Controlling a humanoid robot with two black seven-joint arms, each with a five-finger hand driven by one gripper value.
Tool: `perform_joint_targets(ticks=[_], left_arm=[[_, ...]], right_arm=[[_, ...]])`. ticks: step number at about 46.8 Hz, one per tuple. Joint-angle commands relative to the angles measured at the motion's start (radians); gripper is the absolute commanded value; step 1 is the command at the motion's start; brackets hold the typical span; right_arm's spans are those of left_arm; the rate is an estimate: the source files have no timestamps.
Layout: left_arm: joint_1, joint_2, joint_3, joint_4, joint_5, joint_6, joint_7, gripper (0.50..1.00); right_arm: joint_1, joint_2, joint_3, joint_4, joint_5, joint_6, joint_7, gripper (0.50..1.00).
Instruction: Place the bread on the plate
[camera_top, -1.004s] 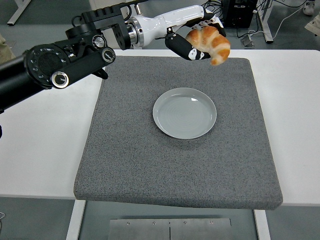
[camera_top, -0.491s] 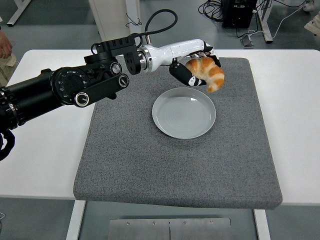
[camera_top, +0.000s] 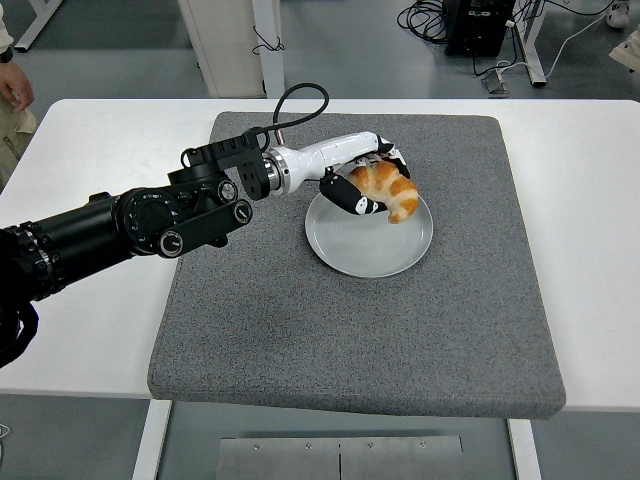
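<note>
The croissant sits in the grasp of the left hand, held over the far part of the grey plate, with its lower tip hanging toward the plate's right rim. Whether it already touches the plate cannot be told from this view. The fingers curl around its far side and the thumb closes under its left end, so the hold is firm and nothing has been let go.

A second ago the hand carried the croissant high over the far edge of the grey mat; half a second ago it was just beyond the plate's rim. Now it has come down and back toward the robot, over the dish itself. That suggests the carrying is nearly done, and what remains is likely a short lowering and the opening of the fingers.

The mat lies on the white table, with the plate near its middle. A person's hand shows at the top left corner, well apart.
</note>
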Motion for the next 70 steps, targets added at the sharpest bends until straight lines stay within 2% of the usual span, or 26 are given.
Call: perform_joint_targets(ticks=[1, 21, 29, 70], left_arm=[[0.022, -0.003, 0.001, 0.000, 0.003, 0.002, 0.000, 0.500], [0.030, -0.027, 0.047, 0.038, 0.011, 0.041, 0.002, 0.500], [0.028, -0.050, 0.102, 0.062, 0.060, 0.083, 0.002, 0.500], [0.031, -0.055, 0.121, 0.079, 0.067, 0.108, 0.005, 0.500]], right_arm=[[0.000, 0.000, 0.000, 0.000, 0.000, 0.000, 0.000, 1.000], [0.000, 0.000, 0.000, 0.000, 0.000, 0.000, 0.000, 1.000], [0.000, 0.000, 0.000, 0.000, 0.000, 0.000, 0.000, 1.000], [0.000, 0.000, 0.000, 0.000, 0.000, 0.000, 0.000, 1.000]])
